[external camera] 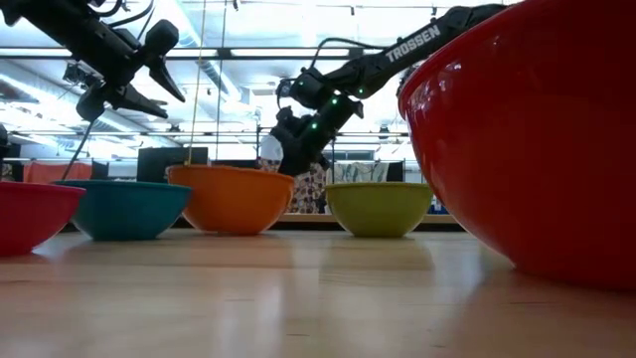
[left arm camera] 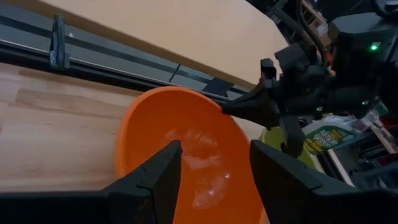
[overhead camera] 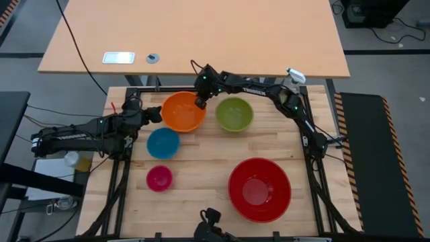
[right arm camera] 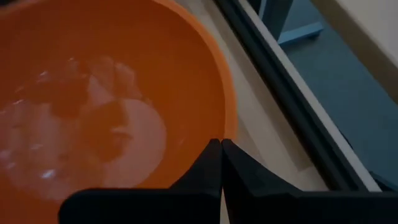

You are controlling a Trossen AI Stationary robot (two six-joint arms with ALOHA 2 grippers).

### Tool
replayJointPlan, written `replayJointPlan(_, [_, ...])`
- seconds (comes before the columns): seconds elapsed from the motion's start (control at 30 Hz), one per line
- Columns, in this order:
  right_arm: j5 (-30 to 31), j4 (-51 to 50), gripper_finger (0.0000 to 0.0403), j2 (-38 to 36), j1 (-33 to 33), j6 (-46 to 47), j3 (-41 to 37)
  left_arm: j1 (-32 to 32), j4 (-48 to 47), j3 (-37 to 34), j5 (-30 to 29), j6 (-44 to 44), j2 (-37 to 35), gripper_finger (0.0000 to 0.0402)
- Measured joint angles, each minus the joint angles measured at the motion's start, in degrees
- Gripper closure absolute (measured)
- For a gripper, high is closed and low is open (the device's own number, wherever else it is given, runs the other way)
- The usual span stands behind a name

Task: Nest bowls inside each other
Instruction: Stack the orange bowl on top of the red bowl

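Note:
Five bowls stand on their bases on the wooden table. The orange bowl (overhead camera: 183,111) is at the far middle and the lime green bowl (overhead camera: 234,114) is to its right. The blue bowl (overhead camera: 162,142) and pink bowl (overhead camera: 159,178) are nearer on the left, and the large red bowl (overhead camera: 259,189) is at the near right. My right gripper (right arm camera: 221,148) is shut at the orange bowl's far right rim. My left gripper (left arm camera: 214,165) hangs open above the orange bowl's left side and touches nothing. My right gripper is at the orange bowl's rim (right arm camera: 231,127) on its far right side, with no bowl wall between its fingers. The fingers slant down from the table's far right. The bowl (external camera: 231,199) still sits on the table.
A clear spray bottle (overhead camera: 294,77) stands at the table's far right corner, behind the right arm. A black rail (left arm camera: 124,59) runs along the far edge, with a light wooden desk (overhead camera: 195,33) beyond it. Bare wood lies between the bowls in the table's middle.

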Motion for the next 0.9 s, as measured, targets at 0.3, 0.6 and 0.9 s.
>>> replayJointPlan(0.3, [1.37,-5.13,0.0394,-4.13,-0.05,-2.48,0.02,0.00,1.80,0.00,0.00,1.68,-0.02,0.0209])
replayJointPlan(0.6, [0.03,-12.54,0.0394,-7.20,-0.04,-3.74,0.02,0.00,2.65,0.00,0.00,3.71,-0.02,0.0209])
replayJointPlan(0.9, [-4.03,-12.57,0.0355,-6.07,-0.88,-3.11,0.00,0.00,2.91,0.00,-0.02,4.59,0.00,0.0209])
